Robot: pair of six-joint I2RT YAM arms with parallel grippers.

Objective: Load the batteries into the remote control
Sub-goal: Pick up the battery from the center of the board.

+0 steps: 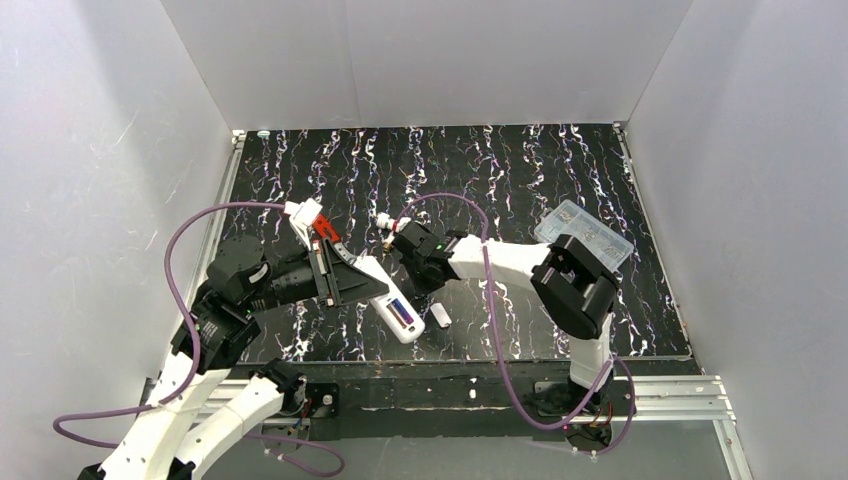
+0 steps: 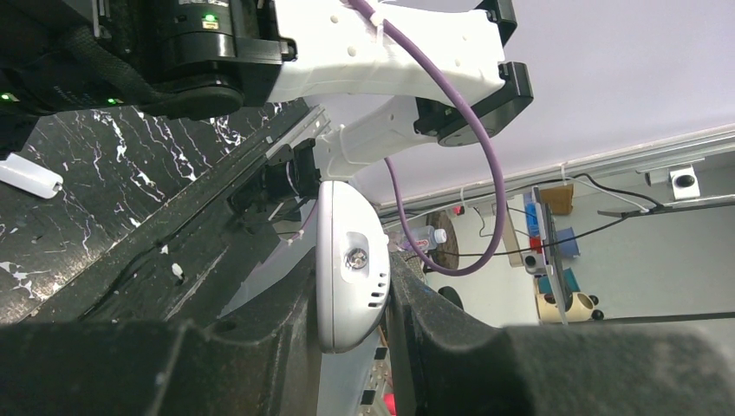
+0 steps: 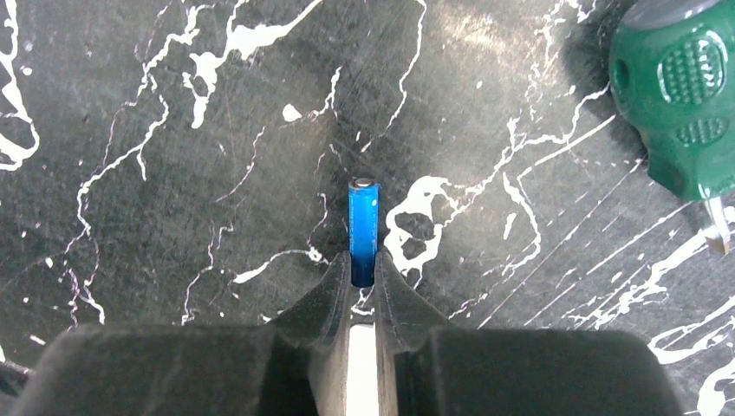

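- Right gripper [image 3: 364,293] pinches battery [image 3: 364,221] by one end only.
- Left gripper [image 2: 351,299] clamps remote [image 2: 347,230].
- Watch it: such a short hold may let your battery swivel or slip when pressed into the remote.

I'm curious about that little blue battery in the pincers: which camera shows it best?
Right wrist view: the battery sits centre frame, pinched by the right gripper. From above the gripper hides it; the left wrist view misses it.

Overhead view of whole table [image 1: 560,170], left wrist sideways, right wrist close above tabletop
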